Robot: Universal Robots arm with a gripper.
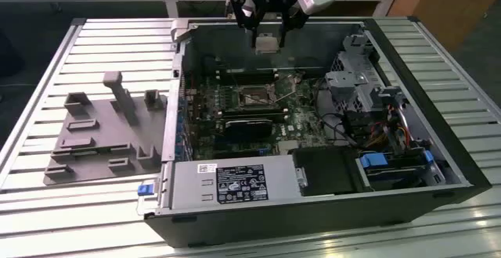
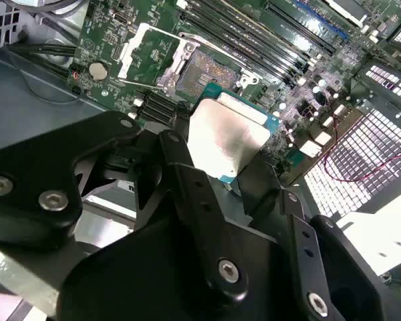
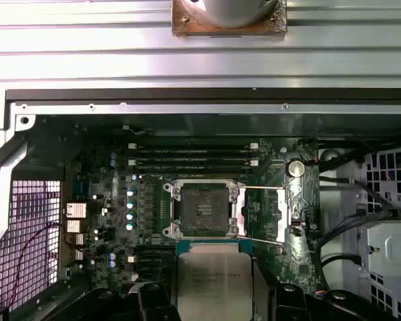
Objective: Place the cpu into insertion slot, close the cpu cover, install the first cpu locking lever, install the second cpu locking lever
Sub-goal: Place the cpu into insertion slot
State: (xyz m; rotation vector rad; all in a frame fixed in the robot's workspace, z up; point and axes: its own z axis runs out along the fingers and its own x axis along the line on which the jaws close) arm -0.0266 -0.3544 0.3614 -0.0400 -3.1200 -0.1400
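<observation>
While the cpu cover [image 3: 285, 214] stands flipped open beside the bare insertion slot [image 3: 204, 208], the gripper [image 1: 268, 35] hangs over the open computer case [image 1: 438, 123], clamped on 2 opposite edges of the cpu [image 2: 224, 137], silver top showing. Step 1 of 4, I'd say: chip up in the air, apart from the socket near the motherboard's [image 2: 113, 40] middle. Seating it calls for squared edges and a level descent. Two labels sit on the grey power supply [image 1: 188, 182] at the case's near edge, and I can't make out their print.
</observation>
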